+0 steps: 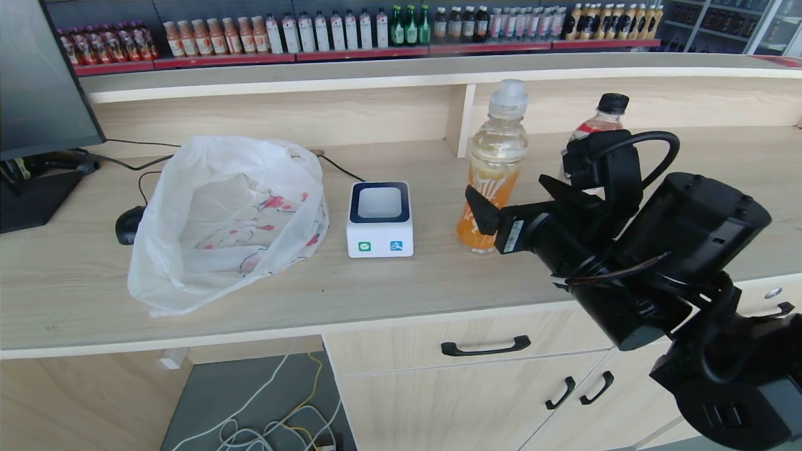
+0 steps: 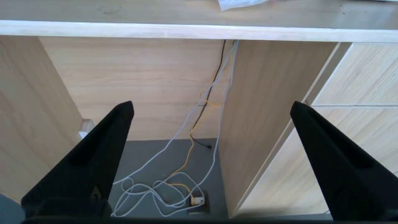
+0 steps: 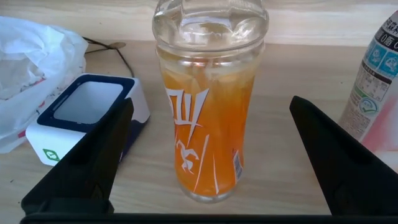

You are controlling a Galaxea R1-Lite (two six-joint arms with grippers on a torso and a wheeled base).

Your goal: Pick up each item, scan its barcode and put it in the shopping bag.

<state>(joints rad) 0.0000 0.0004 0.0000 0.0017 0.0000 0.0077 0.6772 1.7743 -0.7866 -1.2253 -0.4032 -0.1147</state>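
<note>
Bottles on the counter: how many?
2. The orange-drink bottle stands right of the scanner; the black-capped bottle is farther right, partly hidden. The bag may hide more.

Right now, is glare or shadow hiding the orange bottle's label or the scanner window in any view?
Head view: even light, the window of the scanner washed pale, edges of the counter bow slightly. Right wrist view: bright highlights on the clear shoulder of the orange bottle, label plain below. Left wrist view: shade under the counter, cables visible.
</note>
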